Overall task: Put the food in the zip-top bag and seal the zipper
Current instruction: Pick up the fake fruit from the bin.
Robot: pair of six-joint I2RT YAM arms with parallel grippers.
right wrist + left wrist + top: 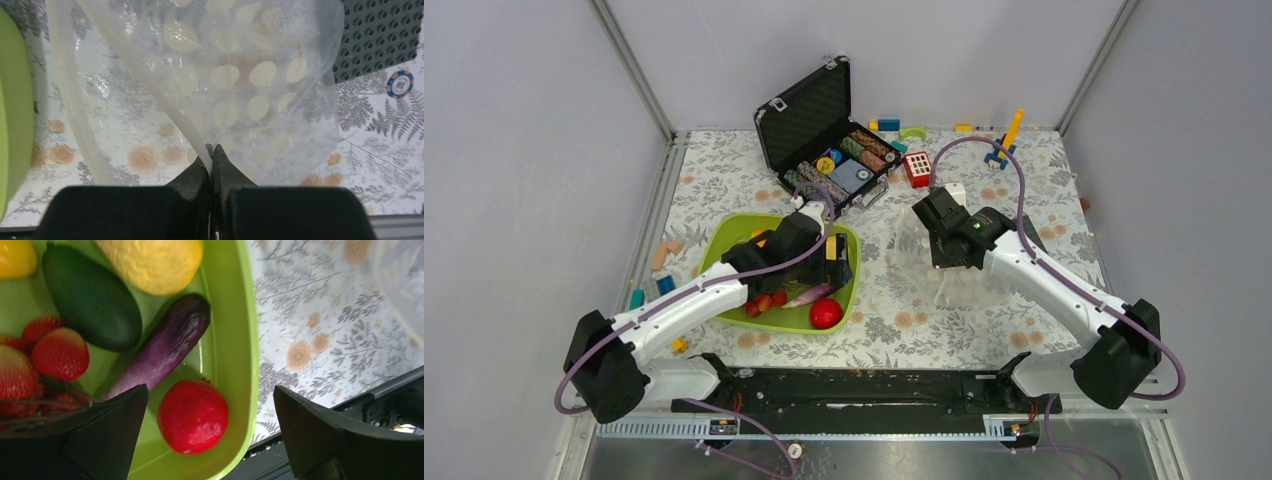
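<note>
Two arms work at the flower-printed table (pixel 984 310), one on the bag and one over the tray.
Beside the lime-green plastic tray (pixel 235 340), the clear white-dotted zip-top bag (pixel 250 75) with its pale zipper strip (pixel 75 115) is pinched at the edge by the right gripper (pixel 211 150), whose fingers are pressed fully together. In the tray lie the yellow fruit (pixel 150 262), dark green avocado (pixel 90 297), purple eggplant (pixel 165 347), red apple (pixel 192 415) and red berries (pixel 55 352). The left gripper (pixel 210 392) hangs above the apple, its jaws wide apart and empty.

Pale grey walls (pixel 524 150) enclose a table (pixel 724 180) on three sides, with slanting metal posts (pixel 632 70) at the two back corners. A white cloth (pixel 904 325) printed with grey leaves and tan roses covers the tabletop. Light is soft and even.
</note>
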